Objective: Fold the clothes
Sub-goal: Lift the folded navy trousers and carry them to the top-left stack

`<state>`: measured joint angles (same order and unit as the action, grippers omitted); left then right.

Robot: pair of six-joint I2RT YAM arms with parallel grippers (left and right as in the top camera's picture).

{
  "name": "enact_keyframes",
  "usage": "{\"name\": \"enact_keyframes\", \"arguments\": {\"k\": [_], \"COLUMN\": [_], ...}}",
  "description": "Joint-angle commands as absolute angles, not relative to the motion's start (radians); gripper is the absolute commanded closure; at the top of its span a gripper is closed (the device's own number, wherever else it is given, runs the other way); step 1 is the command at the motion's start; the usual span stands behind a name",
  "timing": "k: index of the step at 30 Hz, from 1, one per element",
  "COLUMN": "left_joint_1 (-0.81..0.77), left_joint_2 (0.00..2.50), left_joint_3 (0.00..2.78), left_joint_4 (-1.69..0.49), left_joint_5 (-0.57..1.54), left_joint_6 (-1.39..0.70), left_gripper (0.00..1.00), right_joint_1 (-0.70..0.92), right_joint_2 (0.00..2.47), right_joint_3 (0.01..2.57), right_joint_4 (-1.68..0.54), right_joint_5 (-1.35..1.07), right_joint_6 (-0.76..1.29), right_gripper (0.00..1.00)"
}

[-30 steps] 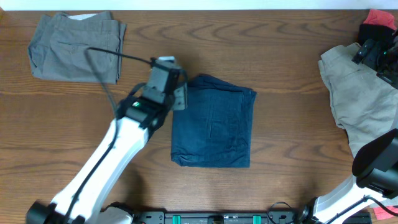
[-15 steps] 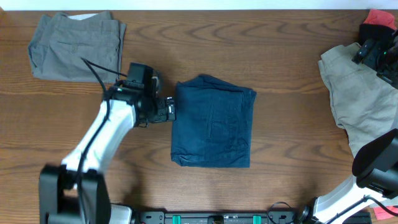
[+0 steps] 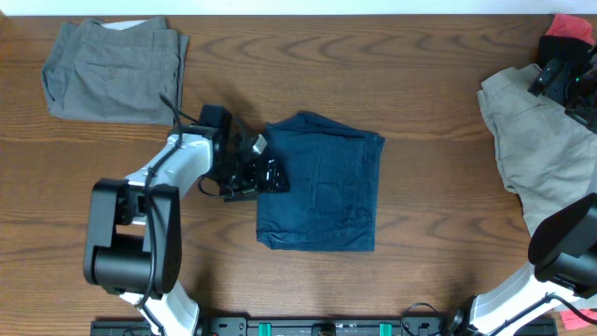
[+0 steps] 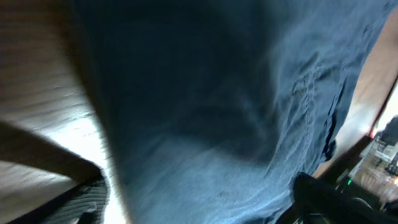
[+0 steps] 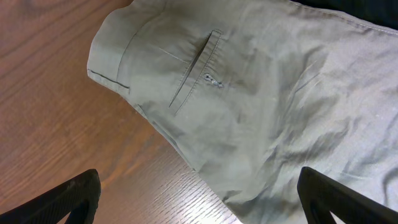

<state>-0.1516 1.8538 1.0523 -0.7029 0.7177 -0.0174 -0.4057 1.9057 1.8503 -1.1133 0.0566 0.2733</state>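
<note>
The dark navy shorts (image 3: pixel 326 187) lie folded in a rectangle at the table's middle. My left gripper (image 3: pixel 266 175) is low at their left edge. In the left wrist view its fingers (image 4: pixel 202 194) are spread wide, open, with the navy cloth (image 4: pixel 217 93) filling the space between them. My right gripper (image 3: pixel 557 77) hovers at the far right over the khaki-beige shorts (image 3: pixel 541 149). In the right wrist view it (image 5: pixel 199 193) is open and empty above their back pocket (image 5: pixel 261 93).
A grey-olive pair (image 3: pixel 114 70) lies folded at the back left corner. A coral-red garment (image 3: pixel 571 28) shows at the back right corner, behind the right arm. The khaki pair is unfolded and runs off the right edge.
The left arm has swung down and toward the table's near edge. Its gripper dropped from the navy shorts' top left corner to their left edge and pushed in onto the cloth. The right arm is still.
</note>
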Motion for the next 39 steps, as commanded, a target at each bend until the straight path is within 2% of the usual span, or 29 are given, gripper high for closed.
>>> {"name": "enact_keyframes", "arguments": {"k": [1, 3, 5, 9, 10, 15, 21, 25, 32, 39], "left_joint_1": [-0.176, -0.184, -0.189, -0.188, -0.188, -0.187, -0.186, -0.180, -0.115, -0.003], "left_joint_2": [1.880, 1.885, 1.885, 1.885, 1.885, 1.885, 1.885, 1.885, 1.885, 1.885], "left_joint_3": [1.038, 1.038, 1.038, 1.040, 1.046, 1.119, 1.269, 1.383, 1.551, 1.596], "left_joint_4": [-0.693, -0.678, -0.665, -0.643, -0.642, -0.673, -0.675, -0.672, -0.624, -0.505], "left_joint_5": [0.758, 0.737, 0.685, 0.627, 0.618, 0.459, -0.027, -0.235, -0.308, -0.308], "left_joint_6": [0.018, 0.000, -0.056, -0.126, -0.130, -0.132, -0.132, -0.106, -0.086, -0.082], "left_gripper": [0.26, 0.38, 0.45, 0.89, 0.94, 0.94, 0.94, 0.94, 0.94, 0.94], "right_joint_1": [-0.412, -0.412, -0.412, -0.412, -0.412, -0.412, -0.412, -0.412, -0.412, -0.412], "right_joint_2": [1.904, 1.904, 1.904, 1.904, 1.904, 1.904, 1.904, 1.904, 1.904, 1.904], "right_joint_3": [1.854, 1.854, 1.854, 1.854, 1.854, 1.854, 1.854, 1.854, 1.854, 1.854], "right_joint_4": [-1.115, -1.115, -1.115, -1.115, -1.115, -1.115, -1.115, -1.114, -1.115, -1.114], "right_joint_5": [0.060, 0.059, 0.060, 0.060, 0.060, 0.059, 0.059, 0.059, 0.060, 0.060], "right_joint_6": [0.261, 0.261, 0.261, 0.261, 0.261, 0.261, 0.261, 0.261, 0.261, 0.261], "right_gripper": [0.01, 0.01, 0.01, 0.01, 0.01, 0.01, 0.01, 0.01, 0.01, 0.01]}}
